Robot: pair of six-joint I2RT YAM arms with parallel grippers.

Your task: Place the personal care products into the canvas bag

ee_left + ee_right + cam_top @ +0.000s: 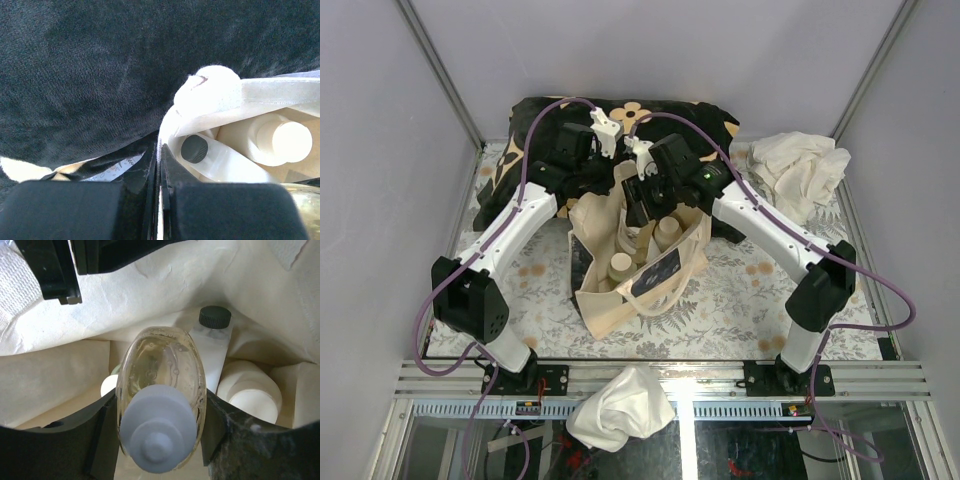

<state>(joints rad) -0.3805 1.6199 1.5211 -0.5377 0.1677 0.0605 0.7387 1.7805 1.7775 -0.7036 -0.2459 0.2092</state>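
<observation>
I have the left end effector [160,177] pinched together on the rim of the cream-beige canvas tote bag [610,310]. The bag stands in the middle of the floral-patterned worktop [750,300] with its mouth open upward. Its far side is just beside the black cushion with tan flowers [545,120], which lies along the far edge. My right end effector [161,440] is clamped on a translucent yellow-green plastic bottle with a pale cap [161,385]. It holds the bottle at the bag's open mouth, with the cap turned toward the wrist camera. Below it, inside the bag, I can see a white bottle with a dark ribbed cap [217,347] lying next to a cream bottle with a cream cap [252,397]. A crumpled white cloth [800,170] lies at the far right corner.
</observation>
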